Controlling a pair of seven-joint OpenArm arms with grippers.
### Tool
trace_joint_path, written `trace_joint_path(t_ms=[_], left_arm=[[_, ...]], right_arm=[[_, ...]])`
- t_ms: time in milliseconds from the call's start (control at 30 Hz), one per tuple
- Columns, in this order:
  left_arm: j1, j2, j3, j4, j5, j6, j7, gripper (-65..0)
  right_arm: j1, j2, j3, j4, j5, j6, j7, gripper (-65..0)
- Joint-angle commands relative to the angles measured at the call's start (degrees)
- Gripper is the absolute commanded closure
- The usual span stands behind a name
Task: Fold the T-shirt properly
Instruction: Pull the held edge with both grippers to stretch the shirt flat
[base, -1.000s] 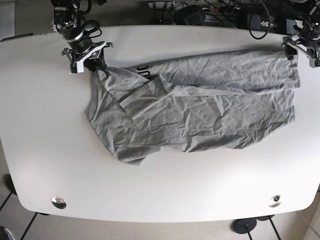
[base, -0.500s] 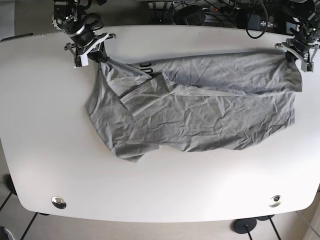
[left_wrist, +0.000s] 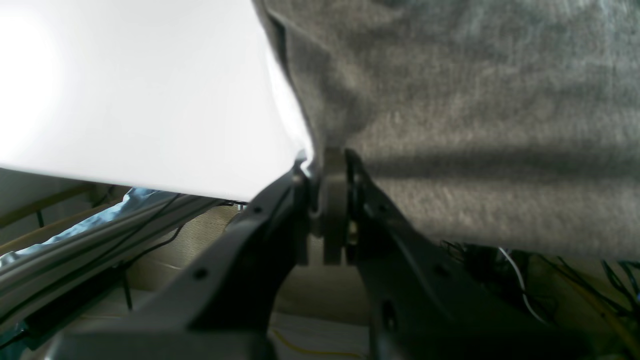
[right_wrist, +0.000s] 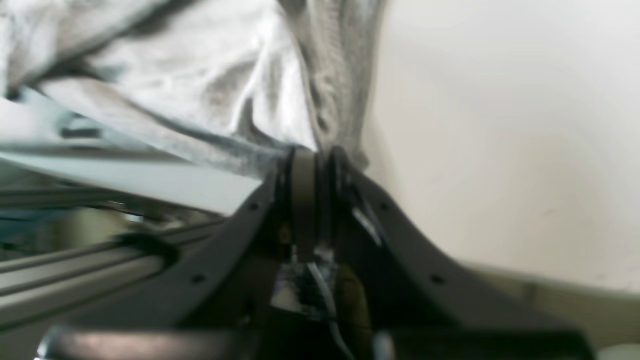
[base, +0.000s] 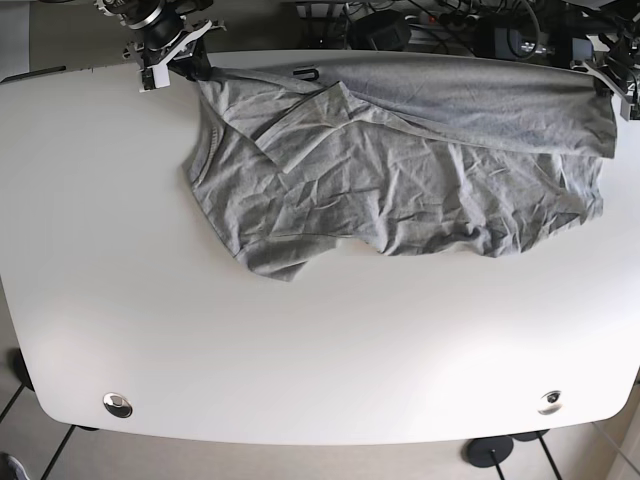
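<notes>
White table (base: 320, 370), tiled floor (base: 15, 400).

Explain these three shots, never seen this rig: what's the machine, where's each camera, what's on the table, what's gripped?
It is a robot with two arms, each ending in a two-fingered gripper, set to fold a shirt. The base view looks down on a white table from above. On it lies a crumpled grey T-shirt, and two small metal discs sit near the table's front edge.

The other two pictures come from cameras on the wrists, looking along the fingers. The left gripper appears at the base view's far right edge; its jaws are closed on a corner of the shirt. The right gripper, at that view's top left, is pinching the opposite corner. Between them the shirt's far edge is stretched along the back of the table.
</notes>
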Motion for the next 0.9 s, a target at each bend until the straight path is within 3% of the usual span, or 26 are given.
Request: trace_joint_path(t_ms=[33,233,367,433,500,667,700,767,800,833,900], left_arm=[[0.3,-1.5,-0.8,0.9,0.1,0.6,-1.0,0.0],[1.7,-1.6,-2.9,1.1,0.1,0.6,-1.2,0.0],[1.8,-1.6,-2.9,1.1,0.1,0.6,-1.2,0.0],[1.8,-1.6,-2.9,1.1,0.1,0.6,-1.2,0.0],[1.8,-1.6,-2.9,1.1,0.1,0.6,-1.0,-0.4],[1.6,-2.4,-6.2,2.1,-0.2,0.6,-0.9,-36.8],[1.6,-2.4,-7.3,3.2,-0.2,0.6,-0.8,-41.5],[1.6,-2.4,-8.8,5.8,-0.3,0.6,-0.8,-44.6],[1.6,-2.4,-9.4,6.7,-0.7,0.6,-0.8,-44.7],[1.6,-2.4,-10.2,7.5,-2.9,0.6,-0.8,-45.0],[1.8,-2.5,-10.7,8.7,-6.5,0.6,-0.8,-45.0]], right_arm=[[-0.5,0.4,3.0,1.0,2.2,-0.3,1.5,-2.1],[-0.6,0.4,5.9,1.0,2.9,-0.3,-0.3,-4.1],[-0.7,-1.4,6.8,1.0,2.9,-0.3,-0.2,-31.2],[-0.6,-2.6,8.1,1.2,2.9,-0.3,-0.2,-38.8],[-0.5,-3.3,8.5,1.5,2.9,-0.3,-0.2,-40.9],[-0.4,-3.3,8.5,3.4,2.9,-0.3,-0.1,-40.9],[-0.4,-3.3,8.5,3.6,2.9,-0.3,0.0,-40.9],[-0.3,-3.3,8.6,3.8,3.0,-0.12,0.9,-40.9],[-0.4,-3.3,8.1,3.8,3.0,1.29,1.1,-40.9],[-0.4,-3.4,8.1,3.8,3.0,5.33,1.2,-40.9],[-0.3,-4.7,8.1,3.8,5.4,10.34,1.1,-40.9]])
